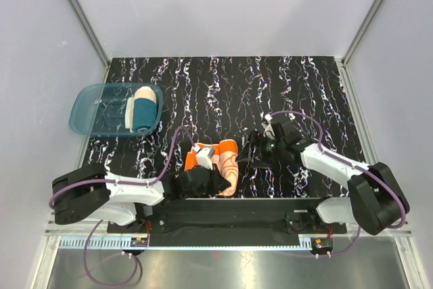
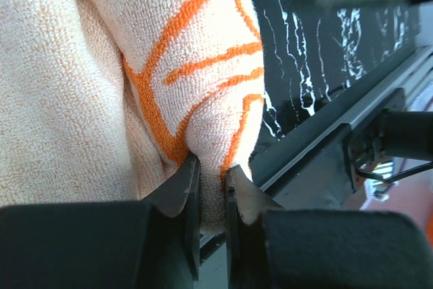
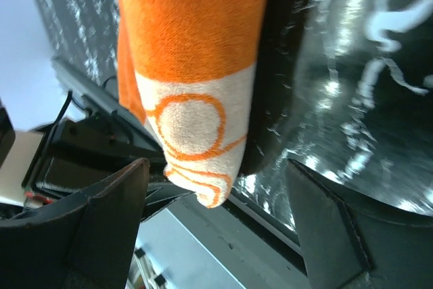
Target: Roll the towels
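Our L claw (image 2: 210, 175) is nearly closed, pinching a fold of the orange towel (image 2: 203, 65) on its cream side. Our R claw (image 3: 215, 167) gapes wide, fingers either side of that towel's tip w/o gripping it. The towel, in a loose roll, is at the near edge of the table (image 1: 304, 86), btwn both arms. The teal towel (image 1: 143, 114) sits rolled in the tray (image 1: 81, 116), far left.

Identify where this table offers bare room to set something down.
Free: the rear strip of the black marbled tabletop, from the translucent blue plastic tray holding the rolled teal towel to the right wall. Crowded: near centre, where the left fingers pinch the orange-and-cream towel and the right fingers stand open beside it.
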You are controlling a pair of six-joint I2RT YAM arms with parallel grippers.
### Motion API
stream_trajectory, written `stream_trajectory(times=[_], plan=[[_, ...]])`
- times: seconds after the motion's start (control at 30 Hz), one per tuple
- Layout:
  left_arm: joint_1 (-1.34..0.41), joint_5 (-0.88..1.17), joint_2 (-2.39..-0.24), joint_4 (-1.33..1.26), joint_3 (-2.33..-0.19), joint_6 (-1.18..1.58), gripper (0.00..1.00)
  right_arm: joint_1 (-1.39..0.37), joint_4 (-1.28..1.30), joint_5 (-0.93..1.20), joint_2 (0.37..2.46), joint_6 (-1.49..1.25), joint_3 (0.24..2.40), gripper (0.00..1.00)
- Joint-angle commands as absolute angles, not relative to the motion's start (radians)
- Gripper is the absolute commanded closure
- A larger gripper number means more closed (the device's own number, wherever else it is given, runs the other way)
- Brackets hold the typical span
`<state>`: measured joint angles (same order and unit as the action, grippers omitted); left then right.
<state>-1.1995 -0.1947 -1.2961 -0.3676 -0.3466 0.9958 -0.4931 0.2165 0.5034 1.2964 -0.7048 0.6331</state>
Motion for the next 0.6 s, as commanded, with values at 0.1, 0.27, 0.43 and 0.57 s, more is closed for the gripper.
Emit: stream_trajectory(times=[0.1, 0.27, 0.43, 0.57], plan=[[-1.177, -0.123, -1.331, -0.393, -0.273, 1.066, 1.00, -0.557, -0.158, 0.635, 1.396, -0.755, 0.560, 0.12], [-1.158, -0.129, -1.319, -0.443, -0.221, 1.110, 1.00, -0.575, -0.291, 0.631, 1.498, -0.785, 0.526, 0.13], [-1.131, -0.147, -1.263, -0.534, -0.120, 1.154, 1.00, -0.577, -0.472, 0.650, 1.546, -0.837, 0.466, 0.14], [-1.120, -0.132, -1.265, -0.532, -0.121, 1.144, 1.00, -0.580, -0.626, 0.675, 1.624, -0.894, 0.427, 0.14]])
